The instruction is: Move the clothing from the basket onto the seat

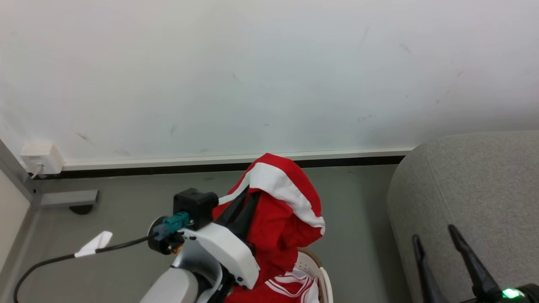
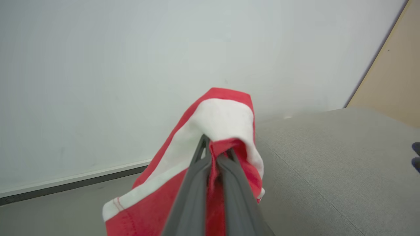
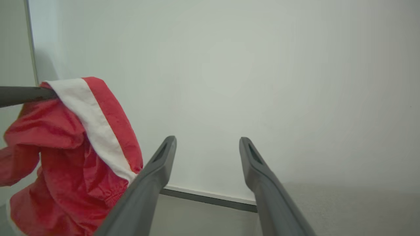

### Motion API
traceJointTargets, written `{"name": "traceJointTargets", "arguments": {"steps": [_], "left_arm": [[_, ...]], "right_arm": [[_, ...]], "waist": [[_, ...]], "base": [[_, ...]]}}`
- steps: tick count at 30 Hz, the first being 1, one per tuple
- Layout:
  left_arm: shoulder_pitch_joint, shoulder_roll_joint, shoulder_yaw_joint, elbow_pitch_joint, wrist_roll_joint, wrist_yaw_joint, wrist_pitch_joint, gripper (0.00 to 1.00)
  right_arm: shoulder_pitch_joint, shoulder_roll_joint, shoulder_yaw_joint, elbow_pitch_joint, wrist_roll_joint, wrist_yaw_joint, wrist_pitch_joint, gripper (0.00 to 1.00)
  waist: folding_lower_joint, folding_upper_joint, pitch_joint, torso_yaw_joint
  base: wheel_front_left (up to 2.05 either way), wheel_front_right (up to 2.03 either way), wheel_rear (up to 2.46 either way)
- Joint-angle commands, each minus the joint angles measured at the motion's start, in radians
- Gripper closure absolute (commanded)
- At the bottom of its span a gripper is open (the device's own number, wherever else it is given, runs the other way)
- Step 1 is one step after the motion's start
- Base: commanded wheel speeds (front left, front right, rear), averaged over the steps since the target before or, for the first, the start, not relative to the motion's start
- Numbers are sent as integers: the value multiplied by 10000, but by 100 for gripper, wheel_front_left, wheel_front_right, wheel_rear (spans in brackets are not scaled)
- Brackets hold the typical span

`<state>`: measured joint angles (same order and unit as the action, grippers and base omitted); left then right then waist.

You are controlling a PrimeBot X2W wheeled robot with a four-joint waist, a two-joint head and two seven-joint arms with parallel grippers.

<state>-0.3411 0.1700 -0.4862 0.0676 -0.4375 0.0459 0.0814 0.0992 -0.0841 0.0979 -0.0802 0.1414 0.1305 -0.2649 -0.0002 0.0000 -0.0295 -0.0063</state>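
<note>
The left gripper (image 2: 216, 148) has its fingers pressed together on a fold of the red clothing (image 1: 286, 219), pinching it just below a broad white band. The garment hangs in the air from that one pinch, bunched and drooping over the basket (image 1: 323, 272). A short piece of the basket's rim shows at the bottom edge of the head view. A second red piece with white stripes (image 1: 291, 286) lies inside it. The seat (image 1: 471, 189) stands to the right of the basket with a strip of floor (image 1: 362, 210) between them, so the garment is not yet over the seat's rounded left edge.

The right gripper (image 3: 207, 140) is spread and holds nothing. It points toward the wall above the seat's near edge.

The cloth looks light, limp and rather smooth. It should carry easily, but its lower folds will trail and may catch the basket's rim. A thin single layer could slide out of the fingers. A thick gathered fold or the stitched white band seems the safest place to grip.
</note>
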Motion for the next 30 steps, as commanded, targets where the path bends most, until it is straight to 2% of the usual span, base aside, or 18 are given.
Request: {"name": "traceJointTargets", "arguments": {"steps": [1,7,12,18,26,30], "left_arm": [[126,71,-6,-178,109,35,47,100],[165,2,-314,-866,130,19,418,100],[116,-208,-646,-969,145,-49,468,100],[-3,-490,-1180,-1126,193,-186,578,100],[-49,-695,-1750,-1332,-6,-388,826,100],[-107,-798,-1925,-1373,-189,-495,918,100]], "right_arm": [[-188,-275,203,-65,-146,4,6,0],[-1059,-1551,2185,305,-417,3,7,0],[-2101,-1945,3656,1150,-379,3,7,0],[-3088,-1564,4408,2085,-537,1,6,0],[-3985,-806,4013,3114,-1201,3,7,0],[-4301,-605,4341,3838,-706,1,8,0]], "waist": [[2,0,-8,0],[2,0,-66,55],[2,0,-174,160],[2,0,-245,295],[2,0,-241,434],[2,0,-253,506]], "base": [[0,0,0],[0,0,0],[0,0,0],[0,0,0],[0,0,0],[0,0,0]]}}
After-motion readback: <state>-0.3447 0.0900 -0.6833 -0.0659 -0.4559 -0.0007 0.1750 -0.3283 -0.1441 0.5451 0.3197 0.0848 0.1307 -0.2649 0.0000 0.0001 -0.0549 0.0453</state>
